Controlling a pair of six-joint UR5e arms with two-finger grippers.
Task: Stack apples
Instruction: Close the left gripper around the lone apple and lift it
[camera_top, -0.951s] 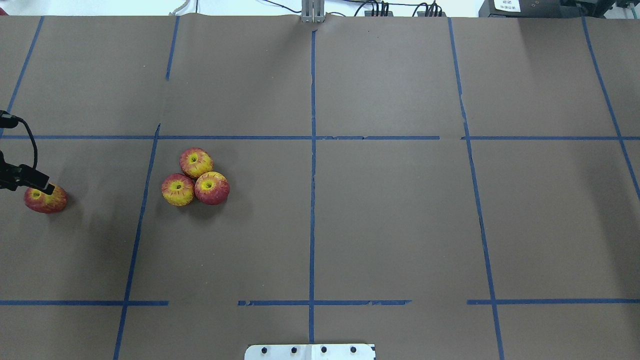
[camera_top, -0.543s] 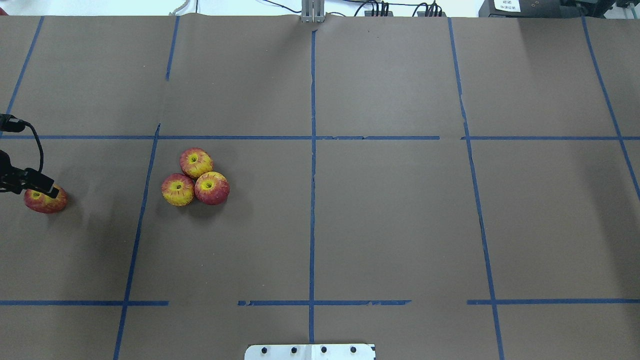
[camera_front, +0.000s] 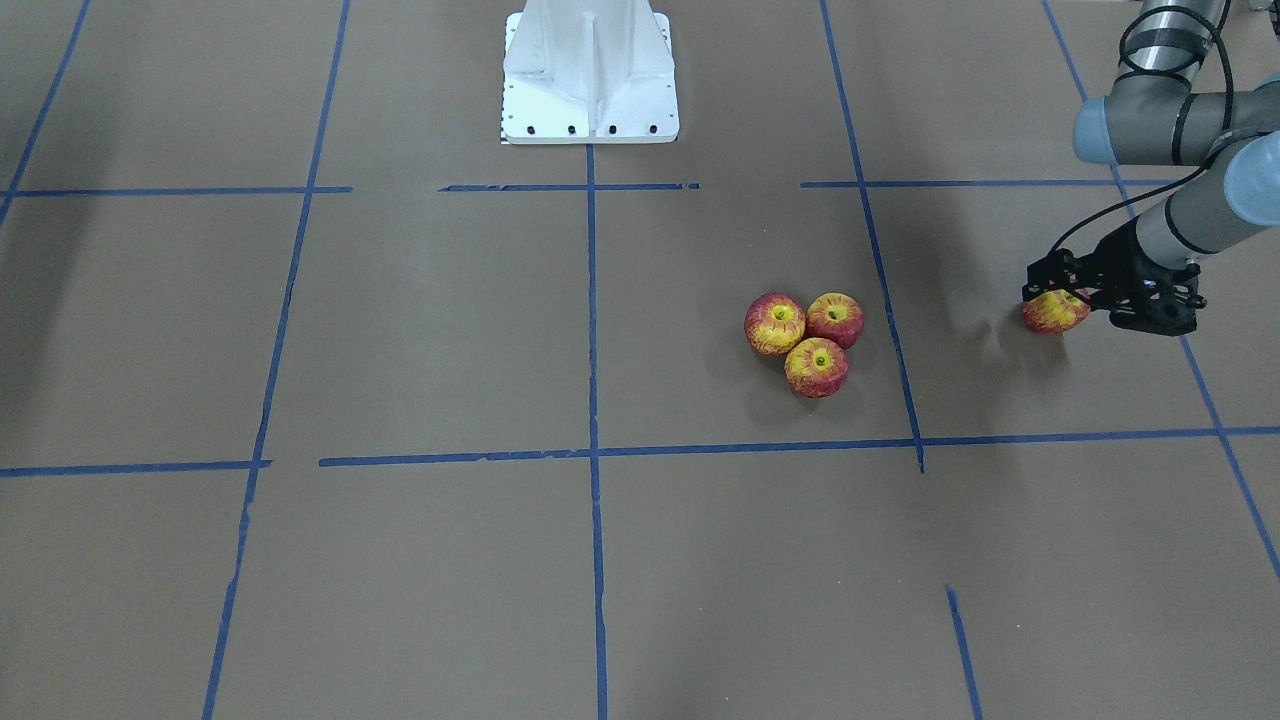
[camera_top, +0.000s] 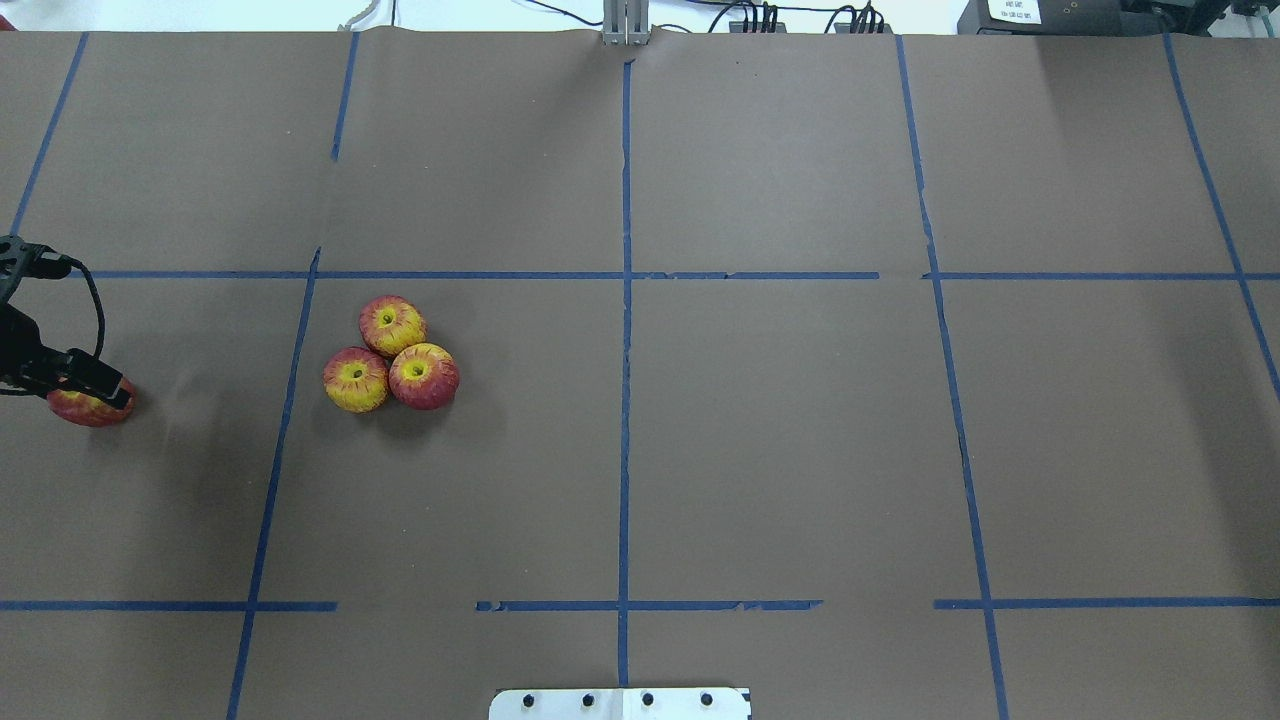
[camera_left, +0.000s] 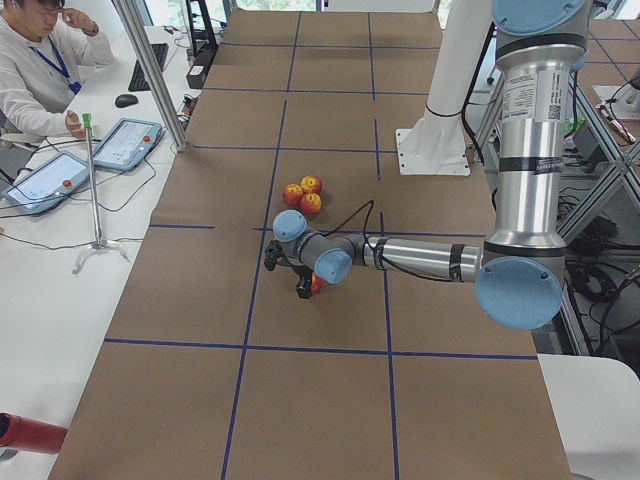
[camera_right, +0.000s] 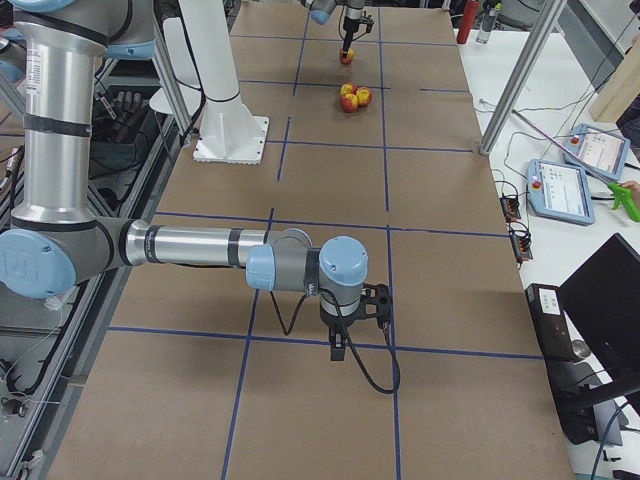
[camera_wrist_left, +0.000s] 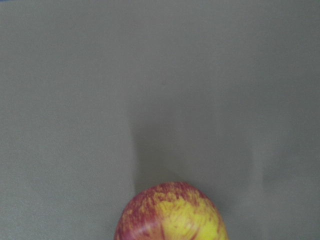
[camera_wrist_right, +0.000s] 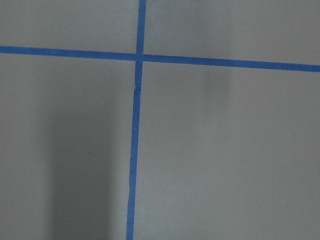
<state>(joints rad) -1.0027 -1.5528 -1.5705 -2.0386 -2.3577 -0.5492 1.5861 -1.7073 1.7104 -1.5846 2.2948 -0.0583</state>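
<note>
Left gripper (camera_front: 1056, 288) is down over the lone apple (camera_top: 88, 410), way out on the left side of the table (camera_top: 780, 450). Its jaws straddle the fruit, but they're wide open, not squeezing it. The left wrist camera only catches the top of that apple against plain brown paper.

Right gripper (camera_right: 358, 335) hangs out at the table's right end, pointing down over a crossing of blue tape lines (camera_wrist_right: 135, 150). We only get it from the side view, but it's spread wide open too.

Apple count: we make it four. One is at the left gripper. The other three sit in a tight cluster (camera_top: 391, 352), all touching each other, stem dimples up. They're to the right of the lone one and left of the centre tape line. None of the three sits on top of another; they're all flat on the paper.
</note>
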